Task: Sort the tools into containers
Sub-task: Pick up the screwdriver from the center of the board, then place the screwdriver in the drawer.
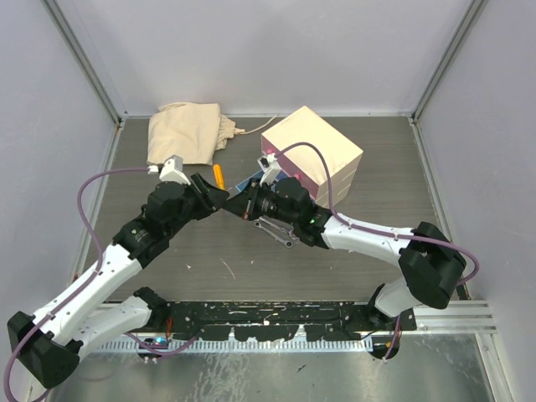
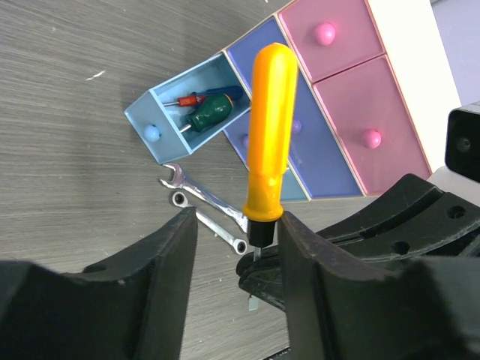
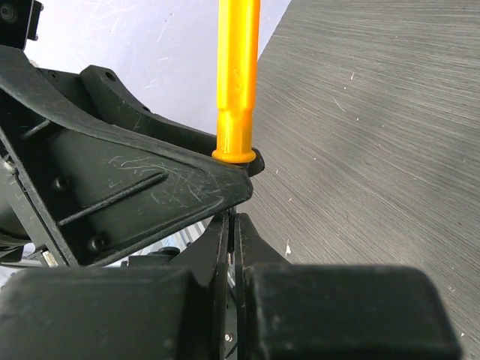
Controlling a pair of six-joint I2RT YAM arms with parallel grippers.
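Left wrist view: orange screwdriver [image 2: 270, 135] is upright above the bench [image 2: 75, 150]. Right tool [image 3: 232, 225] is clamped on its metal shaft, left tool [image 2: 236, 240] open around the handle's neck. I'd squeeze left fully before right lets go, then head for the open light-blue drawer [image 2: 142, 120].

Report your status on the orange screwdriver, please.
Right claw shut on orange-handled screwdriver shaft. Left claw open, straddling handle base. Light-blue drawer pulled out, two silver spanners on table beside it.
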